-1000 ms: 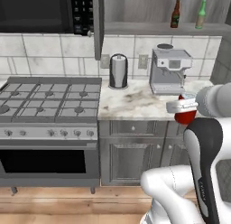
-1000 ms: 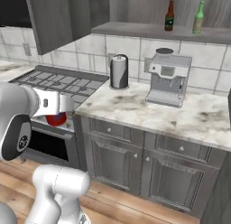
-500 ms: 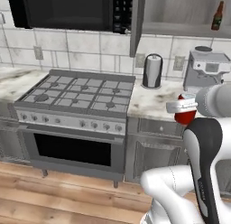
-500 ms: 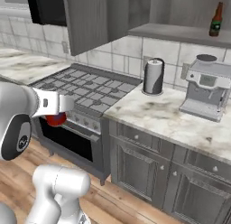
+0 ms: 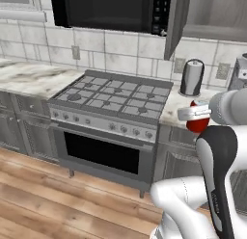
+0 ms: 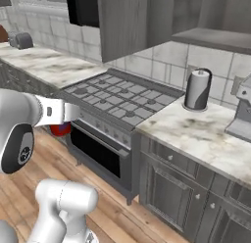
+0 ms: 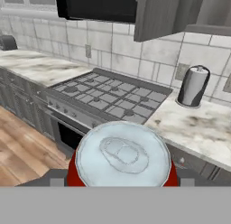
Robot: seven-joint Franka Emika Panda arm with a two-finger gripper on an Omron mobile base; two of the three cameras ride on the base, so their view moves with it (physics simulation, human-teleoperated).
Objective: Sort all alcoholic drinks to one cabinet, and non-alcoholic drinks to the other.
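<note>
- The tool [image 5: 197,113] is clamped on the red soda can [image 5: 198,121], carried in the air in front of the worktop [image 5: 173,110], clear of every surface.
- From the left base camera the can sits at the tool's tip, just right of the gas stove [image 5: 116,100] and below the steel kettle [image 5: 192,78].
- From the right base camera the can [image 6: 61,129] hangs under the tool [image 6: 66,114], just left of the oven door [image 6: 100,151].
- In the hand camera its silver top [image 7: 122,153] fills the lower middle, red sides showing at either edge between the tool's fingers [image 7: 56,181].
- An open grey cabinet door [image 5: 175,22] hangs above the stove's right side.
</note>
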